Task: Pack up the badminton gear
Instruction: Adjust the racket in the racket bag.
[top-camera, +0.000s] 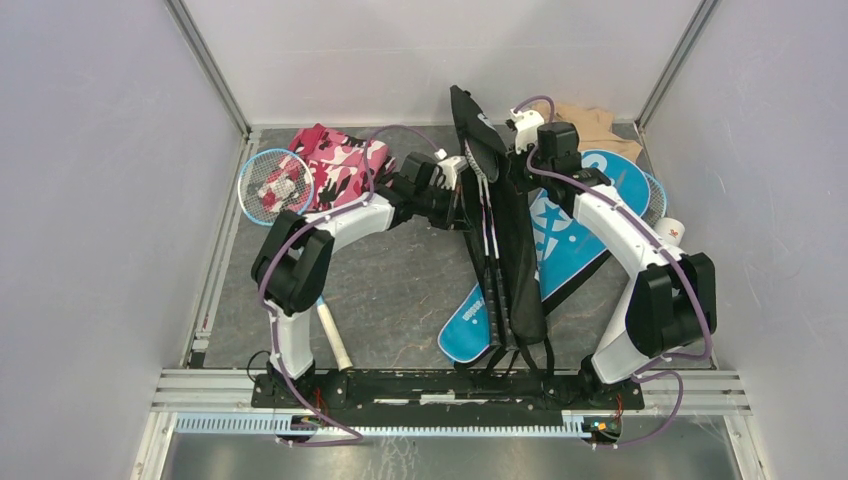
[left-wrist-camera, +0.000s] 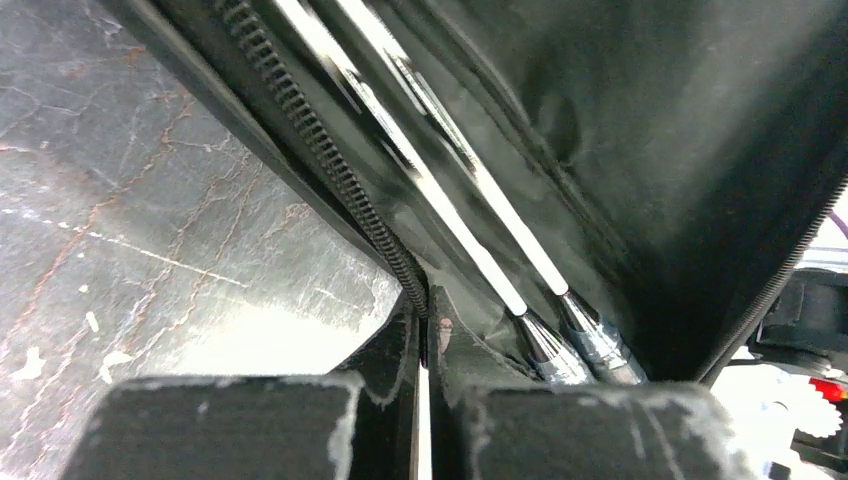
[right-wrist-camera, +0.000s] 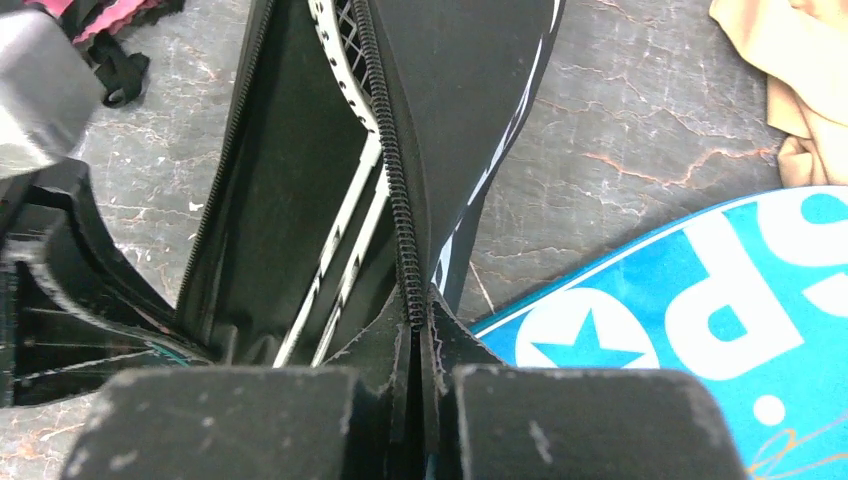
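left gripper (left-wrist-camera: 422, 335) and right gripper (right-wrist-camera: 420, 330) each clamp a zip edge of the black cover (top-camera: 520, 260), one either side of its mouth — judged best: pull both edges evenly apart, taut, so the teeth don't snag. inside the cover lie two racket shafts (left-wrist-camera: 548, 352); the blue cover (top-camera: 572, 255) lies beneath it.

Everything of mine starts at the black base rail (top-camera: 440, 388). Bolted to it, my left arm (top-camera: 300, 260) and right arm (top-camera: 650, 270) are built alike: smooth white shells between chunky black joint housings. A lilac cable (top-camera: 268, 300) loops loosely along each arm, from the rail out to the wrist. At the far end from the rail, the left gripper (left-wrist-camera: 422, 430) and right gripper (right-wrist-camera: 425, 420) have blocky black fingers (right-wrist-camera: 230, 425), their edges chipped and scuffed pale grey, with fine scratches across the flat faces.
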